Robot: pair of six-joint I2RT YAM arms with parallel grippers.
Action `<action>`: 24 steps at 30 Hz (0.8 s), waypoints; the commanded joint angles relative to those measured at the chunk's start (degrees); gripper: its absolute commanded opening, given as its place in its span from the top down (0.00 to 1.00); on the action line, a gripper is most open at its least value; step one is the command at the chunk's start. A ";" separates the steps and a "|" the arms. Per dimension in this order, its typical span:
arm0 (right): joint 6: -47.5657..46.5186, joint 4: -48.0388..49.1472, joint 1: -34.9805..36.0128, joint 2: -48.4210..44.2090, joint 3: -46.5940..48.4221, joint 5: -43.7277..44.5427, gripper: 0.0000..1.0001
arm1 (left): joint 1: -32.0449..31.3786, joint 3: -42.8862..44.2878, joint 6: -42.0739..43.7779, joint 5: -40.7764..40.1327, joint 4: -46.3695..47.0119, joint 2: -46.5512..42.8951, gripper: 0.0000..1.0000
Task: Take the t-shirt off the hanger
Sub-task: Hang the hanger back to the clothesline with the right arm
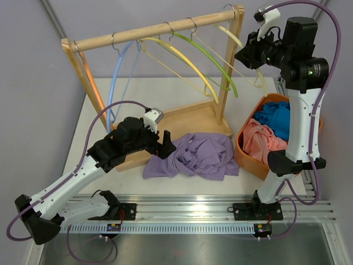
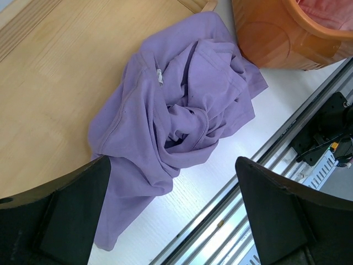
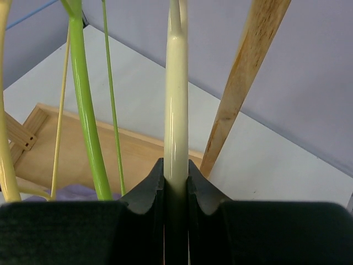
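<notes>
The left claw (image 1: 165, 144) stands spread to its widest over the desk (image 1: 190, 185) and holds nothing. The purple t-shirt (image 2: 176, 110) lies off every hanger in a crumpled heap just ahead of and below it. In the left wrist view its near edge reaches between the two fingers (image 2: 83, 215). Part of the cloth rests on the wooden base (image 2: 49, 83) of the rack, beyond and to the right of that claw, and the rest lies on the white desk. Behind and above the left claw, the rack's rail (image 1: 160, 27) carries a blue hanger (image 1: 118, 72), a yellow hanger (image 1: 182, 61) and a green hanger (image 1: 212, 58), all bare. The right claw (image 3: 176, 176) is raised at the rail's right end and pinched tight on the arm of a cream hanger (image 3: 176, 99), which runs straight up from between its jaws. The green one hangs just left of this claw and the rack's wooden post (image 3: 242, 88) slants just to its left. Well below the right claw, touching the t-shirt's right edge, sits an orange basket (image 1: 245, 157). It holds a pink garment (image 1: 256, 138) at the front and a blue garment (image 1: 276, 118) behind.
</notes>
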 commanded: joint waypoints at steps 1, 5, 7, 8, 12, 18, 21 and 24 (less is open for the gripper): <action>2.58 6.41 0.47 0.46 2.69 1.53 1.00 | 0.26 -1.35 -0.05 1.89 3.39 -1.25 0.01; 3.46 5.19 0.47 2.30 1.38 1.81 1.00 | -0.18 -1.45 0.12 3.65 3.66 0.15 0.01; 3.02 4.31 0.47 2.83 0.67 1.81 1.00 | -0.70 -1.19 1.00 3.74 3.48 1.47 0.01; 2.50 4.04 0.56 3.44 0.50 1.81 1.00 | -1.40 -0.92 1.35 3.65 3.39 1.82 0.01; 1.35 3.43 0.65 3.01 -0.82 1.28 0.99 | -3.69 -0.22 2.58 1.64 3.39 4.01 0.01; -0.76 3.08 0.56 0.55 -2.05 -0.12 0.58 | -8.52 0.40 5.48 -4.07 3.56 8.67 0.01; -2.86 2.90 0.65 -1.64 -2.23 -0.13 0.30 | -10.46 0.22 6.80 -9.24 4.09 11.57 0.01; -7.51 1.59 0.30 -4.80 -5.89 1.27 0.06 | -10.99 0.14 7.77 -13.73 5.40 15.43 0.01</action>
